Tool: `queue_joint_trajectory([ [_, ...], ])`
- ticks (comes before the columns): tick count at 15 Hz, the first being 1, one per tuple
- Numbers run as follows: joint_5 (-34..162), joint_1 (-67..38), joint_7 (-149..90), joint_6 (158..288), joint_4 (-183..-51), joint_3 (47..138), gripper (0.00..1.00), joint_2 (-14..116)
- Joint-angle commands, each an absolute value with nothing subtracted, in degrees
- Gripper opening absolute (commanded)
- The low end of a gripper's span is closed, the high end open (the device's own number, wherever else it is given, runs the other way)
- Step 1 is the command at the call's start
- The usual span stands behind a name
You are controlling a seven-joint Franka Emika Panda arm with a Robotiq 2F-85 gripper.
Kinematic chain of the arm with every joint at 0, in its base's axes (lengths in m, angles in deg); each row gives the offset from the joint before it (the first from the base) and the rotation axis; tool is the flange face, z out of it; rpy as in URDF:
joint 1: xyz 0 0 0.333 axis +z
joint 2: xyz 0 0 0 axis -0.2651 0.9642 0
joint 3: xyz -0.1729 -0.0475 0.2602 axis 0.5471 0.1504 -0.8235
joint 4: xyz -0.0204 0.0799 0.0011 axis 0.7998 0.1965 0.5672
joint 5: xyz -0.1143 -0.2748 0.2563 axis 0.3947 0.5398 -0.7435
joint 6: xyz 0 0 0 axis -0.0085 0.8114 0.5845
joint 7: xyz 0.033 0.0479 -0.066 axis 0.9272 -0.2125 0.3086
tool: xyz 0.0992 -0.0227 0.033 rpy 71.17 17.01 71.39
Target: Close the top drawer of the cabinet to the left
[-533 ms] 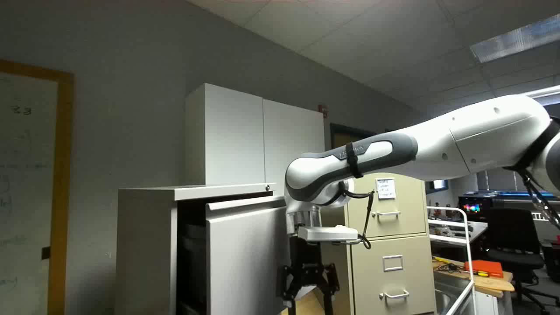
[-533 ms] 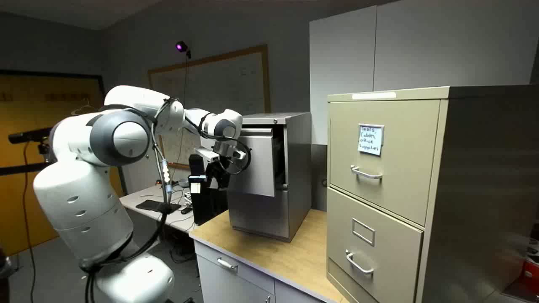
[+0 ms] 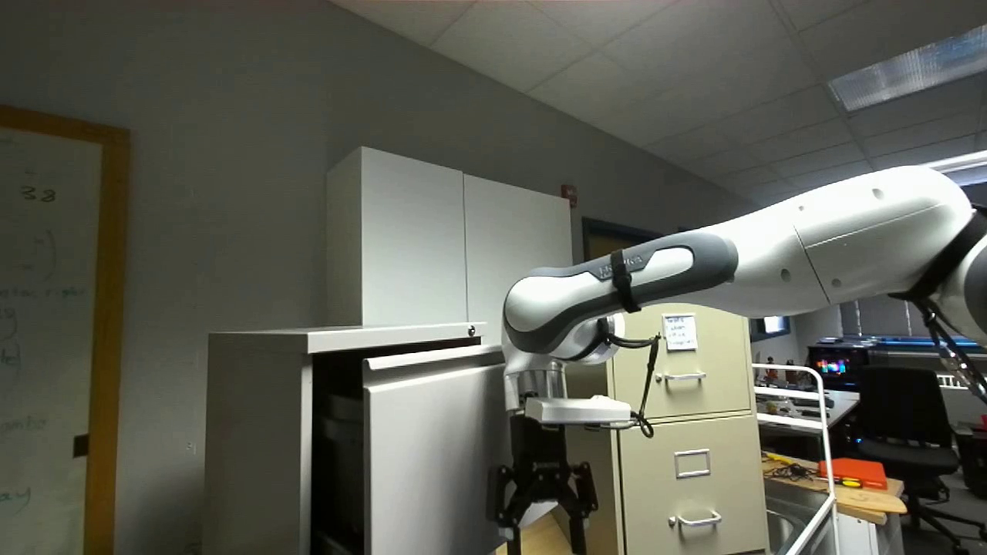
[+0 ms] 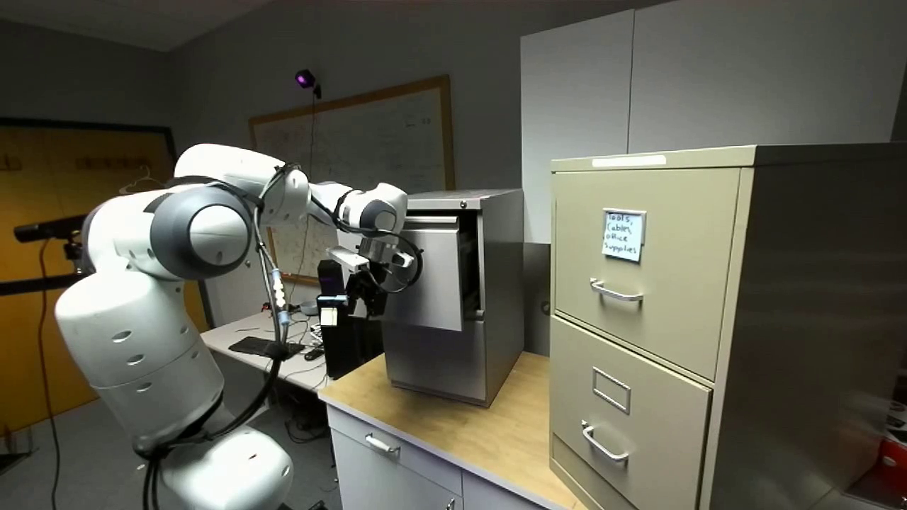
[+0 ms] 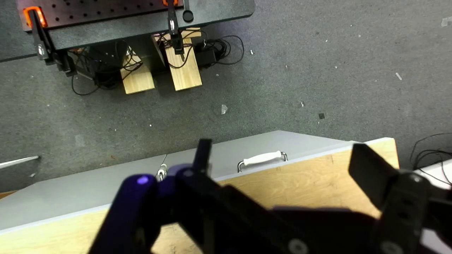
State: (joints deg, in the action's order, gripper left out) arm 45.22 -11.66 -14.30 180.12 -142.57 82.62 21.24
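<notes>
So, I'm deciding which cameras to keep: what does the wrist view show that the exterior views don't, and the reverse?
Only the wrist view: a perforated plate, clamps and wooden boards.
Only the exterior views: the open top drawer, the filing cabinet and the cupboard.
Shared: the counter and the spread fingers.

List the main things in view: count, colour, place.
Top drawer: one, grey, open in the cabinet
Cabinet: one, grey, on the counter
Counter: one, tan top, under the cabinet
Filing cabinet: one, beige, right of the cabinet in both exterior views
Cupboard: one, white, behind the filing cabinet
Whiteboard: one, white, on the wall
Desk: one, whitish, behind the arm
Chair: one, black, right in an exterior view
Box: one, orange, left of the chair
Gripper: one, black, by the top drawer
Arm: one, white and grey, above the gripper
</notes>
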Motion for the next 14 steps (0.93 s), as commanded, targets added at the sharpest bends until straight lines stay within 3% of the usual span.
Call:
queue_joint_trajectory([
  [1,45.22,-11.78,-14.31,179.98,-142.45,82.52,1.00,21.27],
  [14,45.20,-11.35,-13.18,181.72,-141.81,81.69,1.00,22.50],
])
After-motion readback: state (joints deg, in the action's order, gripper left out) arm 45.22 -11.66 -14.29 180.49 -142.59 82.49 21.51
